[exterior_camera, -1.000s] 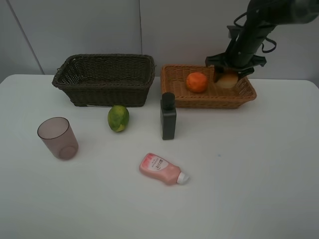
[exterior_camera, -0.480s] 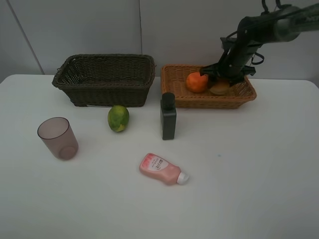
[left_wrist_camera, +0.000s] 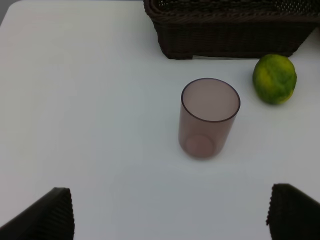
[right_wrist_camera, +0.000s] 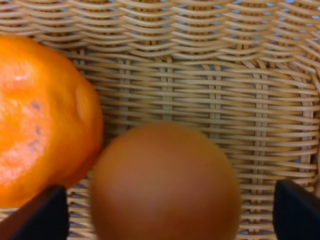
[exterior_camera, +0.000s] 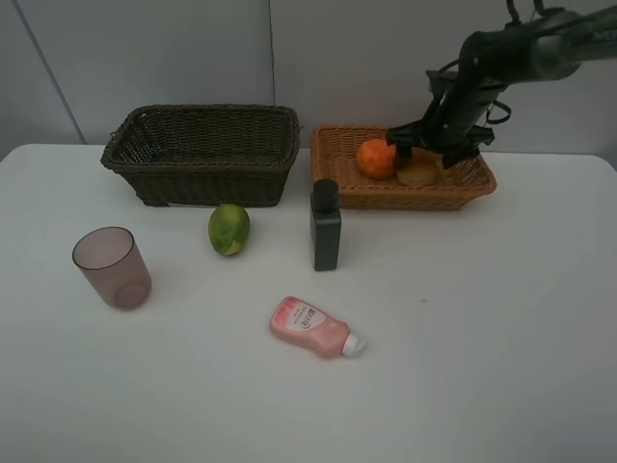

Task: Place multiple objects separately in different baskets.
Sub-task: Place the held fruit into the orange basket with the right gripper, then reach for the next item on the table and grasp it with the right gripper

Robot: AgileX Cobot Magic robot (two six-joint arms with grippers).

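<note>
My right gripper (exterior_camera: 425,151) hangs open over the light tan basket (exterior_camera: 472,187). In the right wrist view its fingertips (right_wrist_camera: 36,215) stand clear on either side of the blurred peach-like fruit (right_wrist_camera: 165,185), which touches the orange (right_wrist_camera: 40,115) on the weave. Both fruits, the orange (exterior_camera: 376,159) and the peach (exterior_camera: 421,173), lie in that basket. The dark brown basket (exterior_camera: 202,149) is empty. On the table lie the green fruit (exterior_camera: 228,229), black bottle (exterior_camera: 325,227), pink bottle (exterior_camera: 313,328) and mauve cup (exterior_camera: 113,267). My left gripper (left_wrist_camera: 170,220) is open, near the cup (left_wrist_camera: 209,117).
The two baskets stand side by side along the back of the white table, close to the grey wall. The left wrist view also shows the green fruit (left_wrist_camera: 274,79) and the dark basket's front wall (left_wrist_camera: 230,40) beyond the cup.
The right gripper came down into the tan basket, then spread its fingers off the peach. The peach now rests against the orange, which shifted slightly left. The left side is unchanged.
</note>
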